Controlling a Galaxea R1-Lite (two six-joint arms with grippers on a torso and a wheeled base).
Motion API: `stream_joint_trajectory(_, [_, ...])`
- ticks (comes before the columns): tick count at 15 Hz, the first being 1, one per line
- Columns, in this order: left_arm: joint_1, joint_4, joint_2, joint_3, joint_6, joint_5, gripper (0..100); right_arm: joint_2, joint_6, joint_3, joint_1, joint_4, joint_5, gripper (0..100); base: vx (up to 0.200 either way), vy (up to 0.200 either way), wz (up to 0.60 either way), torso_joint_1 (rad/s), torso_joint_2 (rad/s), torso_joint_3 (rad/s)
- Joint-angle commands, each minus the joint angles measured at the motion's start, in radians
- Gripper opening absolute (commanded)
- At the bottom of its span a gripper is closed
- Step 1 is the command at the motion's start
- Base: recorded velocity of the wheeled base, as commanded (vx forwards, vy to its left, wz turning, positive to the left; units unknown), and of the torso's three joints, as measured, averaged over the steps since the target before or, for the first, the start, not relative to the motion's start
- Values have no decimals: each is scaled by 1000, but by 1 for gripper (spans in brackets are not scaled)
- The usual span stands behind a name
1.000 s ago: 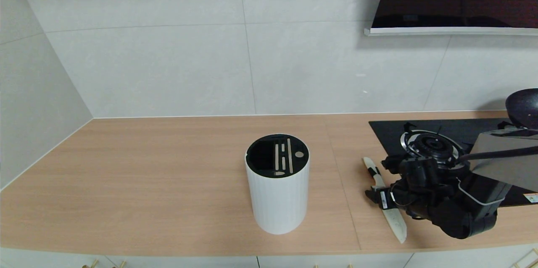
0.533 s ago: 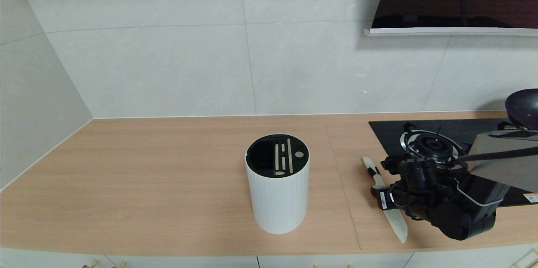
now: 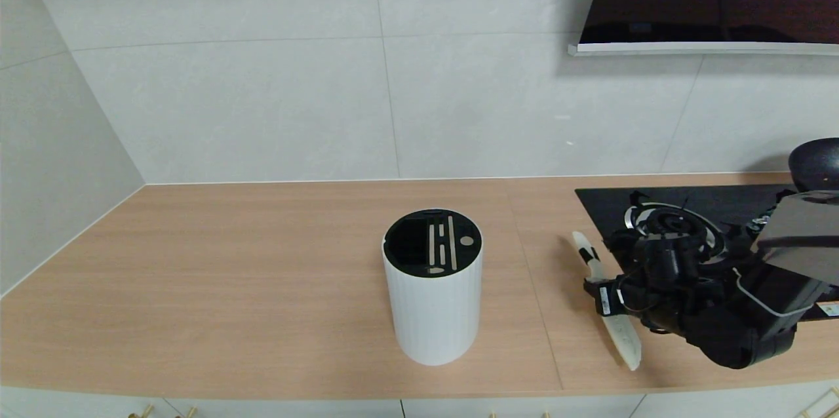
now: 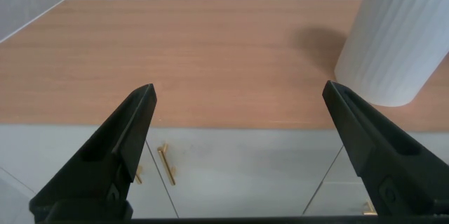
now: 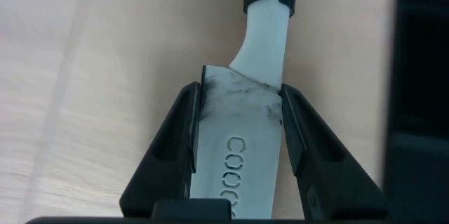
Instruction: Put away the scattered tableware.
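Right claw (image 3: 606, 300) is clamping the white knife (image 3: 623, 339) by its blade, just below the handle, with the fingers (image 5: 175, 147) pressing in from both sides. The knife is held a little above the right end of the counter (image 3: 262, 274), just beside the black hob (image 3: 593, 202), handle pointing toward the wall and tip toward the front edge.

I'm reading this as the pick-up step: grasp made, carry not yet begun. The white ribbed holder (image 3: 432, 303) is standing upright mid-counter, well apart from the knife, its dark top showing narrow slots (image 3: 451, 242) and one large open compartment. Left claw (image 4: 238, 104) is hanging wide open with nothing in it, off the counter's front edge near the holder's base.

Next, I'm judging, I'm needing a further clean lift, a swing across to the holder, and a wrist turn so the tip is pointing down over a slot. Gripping this high on the blade is putting the claw in the way of full insertion, so I'm expecting to let go early.
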Motion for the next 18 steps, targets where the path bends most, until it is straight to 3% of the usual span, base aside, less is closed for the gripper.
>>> stream_joint_trajectory(1, [0, -2, 0, 0, 5, -1, 100, -143, 1, 29, 1, 0, 5, 0, 0, 0, 0, 0, 0, 0])
stream_joint_trajectory(2, [0, -2, 0, 0, 5, -1, 100, -160, 1, 35, 1, 0, 7, 0, 0, 0, 0, 0, 0, 0])
stream_joint_trajectory(3, [0, 5, 0, -84, 5, -27, 100, -229, -4, 40, 6, 0, 14, 0, 0, 0, 0, 0, 0, 0])
stream_joint_trajectory(5, [-17, 81, 85, -261, -7, -144, 100, -278, -15, 8, 9, 0, 13, 0, 0, 0, 0, 0, 0, 0])
stream_joint_trajectory(7, [-18, 170, 393, -492, -2, -359, 100, -317, -35, -121, 10, 76, 14, 0, 0, 0, 0, 0, 0, 0])
stream_joint_trajectory(8, [-18, 167, 530, -591, -12, -422, 100, -335, -38, -166, 21, 135, 14, 0, 0, 0, 0, 0, 0, 0])
stream_joint_trajectory(9, [-20, 167, 622, -673, -41, -454, 100, -360, -38, -184, 43, 170, 14, 0, 0, 0, 0, 0, 0, 0])
stream_joint_trajectory(10, [-20, 167, 622, -673, -41, -454, 100, -360, -38, -184, 43, 170, 14, 0, 0, 0, 0, 0, 0, 0])
stream_joint_trajectory(11, [-96, 147, 780, -802, -151, -503, 100, -410, -32, -195, 104, 207, 4, 0, 0, 0, 0, 0, 0, 0])
stream_joint_trajectory(14, [-342, -55, 955, -822, -395, -515, 100, -485, -30, -195, 178, 268, -55, 0, 0, 0, 0, 0, 0, 0])
stream_joint_trajectory(15, [-382, -92, 1037, -825, -401, -514, 100, -507, -30, -206, 198, 291, -59, 0, 0, 0, 0, 0, 0, 0])
stream_joint_trajectory(18, [-391, -186, 1260, -827, -397, -517, 100, -556, 7, -232, 305, 326, -87, 0, 0, 0, 0, 0, 0, 0])
